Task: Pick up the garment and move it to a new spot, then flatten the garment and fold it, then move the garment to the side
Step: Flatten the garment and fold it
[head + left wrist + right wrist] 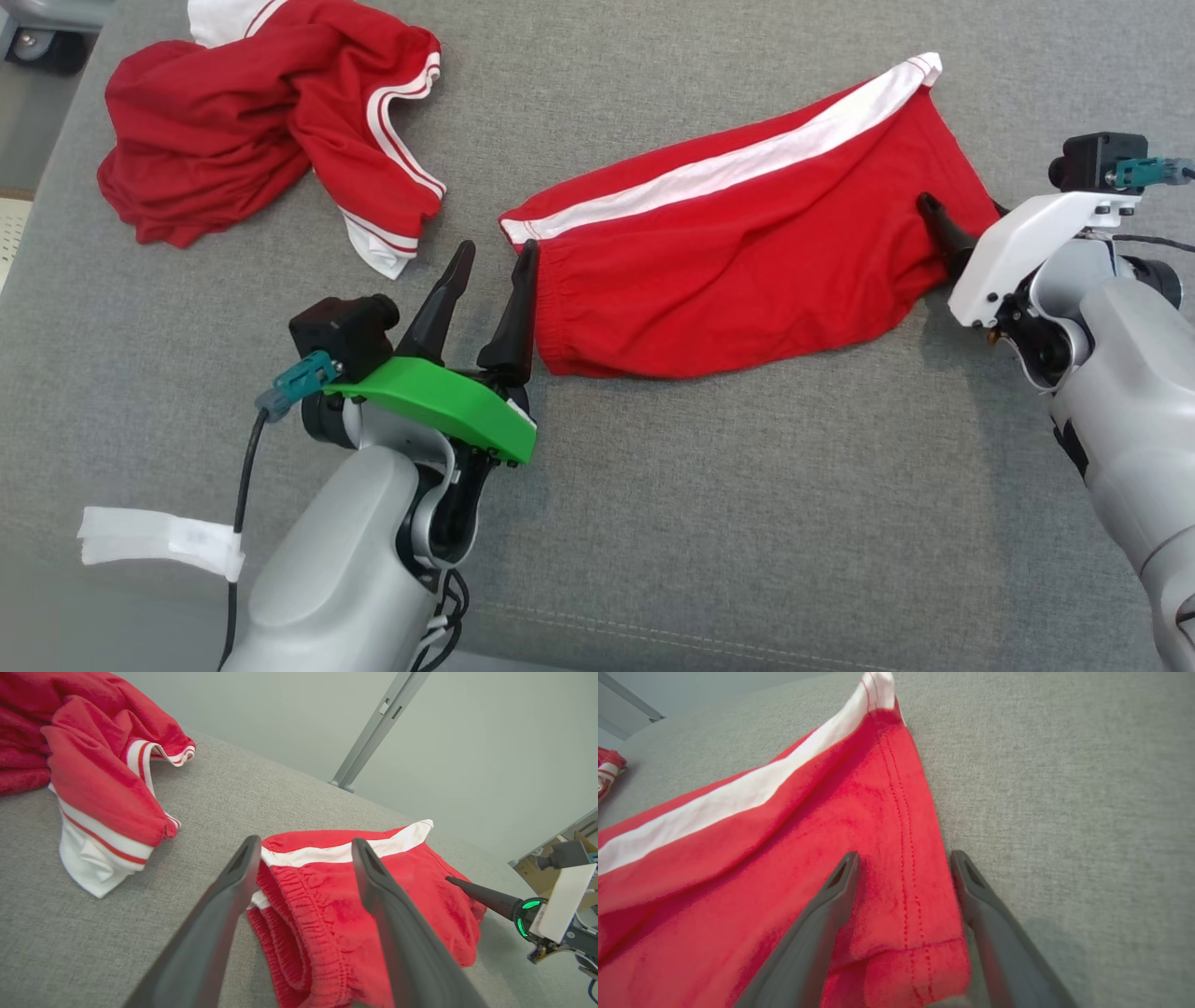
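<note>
**A:** Head view first. Where is the garment?

**B:** The garment (747, 271), red shorts with a white side stripe, lies flat on the grey fabric surface (747, 523), right of middle. Its elastic waist edge faces the left claw (498, 250). Its hem end is at the right claw (962, 210).

**A:** And the claws?

**B:** Both are released, fingers spread, gripping nothing. One finger of the left claw stands right at the waist edge.

**A:** Any room to move?

**B:** There is bare grey surface on the near side of the garment and on the far side. A crumpled red garment (261, 121) lies at the far left, well apart from the shorts. The surface's edge runs down the left side, with a castor (42, 42) on the floor past it.

**A:** Left wrist view?

**B:** The doubled waistband lies below the spread fingers. One finger of the right claw points at the far end of the shorts. A pale wall and a grey metal post (373, 728) stand behind the surface's far edge.

**A:** Right wrist view?

**B:** One finger is over the red cloth. The other is over bare surface just beside the stitched hem edge. Open grey runs away to the right.
</note>
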Available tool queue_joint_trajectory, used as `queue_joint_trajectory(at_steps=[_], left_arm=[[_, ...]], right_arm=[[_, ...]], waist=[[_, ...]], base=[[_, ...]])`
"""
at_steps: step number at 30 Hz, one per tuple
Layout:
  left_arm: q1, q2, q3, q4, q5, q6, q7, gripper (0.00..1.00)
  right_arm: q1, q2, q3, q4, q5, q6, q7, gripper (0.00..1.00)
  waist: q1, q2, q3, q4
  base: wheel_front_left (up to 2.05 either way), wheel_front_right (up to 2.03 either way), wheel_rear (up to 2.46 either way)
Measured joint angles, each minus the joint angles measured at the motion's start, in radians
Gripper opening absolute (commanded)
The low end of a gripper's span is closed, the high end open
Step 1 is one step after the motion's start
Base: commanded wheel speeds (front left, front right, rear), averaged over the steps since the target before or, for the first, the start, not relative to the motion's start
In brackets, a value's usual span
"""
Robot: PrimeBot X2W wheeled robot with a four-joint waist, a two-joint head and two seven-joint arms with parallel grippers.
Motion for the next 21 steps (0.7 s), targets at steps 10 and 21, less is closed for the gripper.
queue_joint_trajectory(at_steps=[10, 21], left_arm=[[0.065, 0.03, 0.056, -0.057, 0.017, 0.012, -0.003, 1.0], [0.136, 0.035, 0.115, -0.12, 0.03, 0.019, -0.003, 1.0]], right_arm=[[0.021, 0.034, 0.033, 0.014, 0.019, 0.0, -0.021, 0.0], [0.103, 0.062, 0.029, 0.002, 0.07, 0.0, -0.143, 0.0]], waist=[[0.0, 0.0, -0.032, 0.004], [0.0, 0.0, -0.071, -0.034]], base=[[0.0, 0.0, 0.0], [0.0, 0.0, 0.0]])
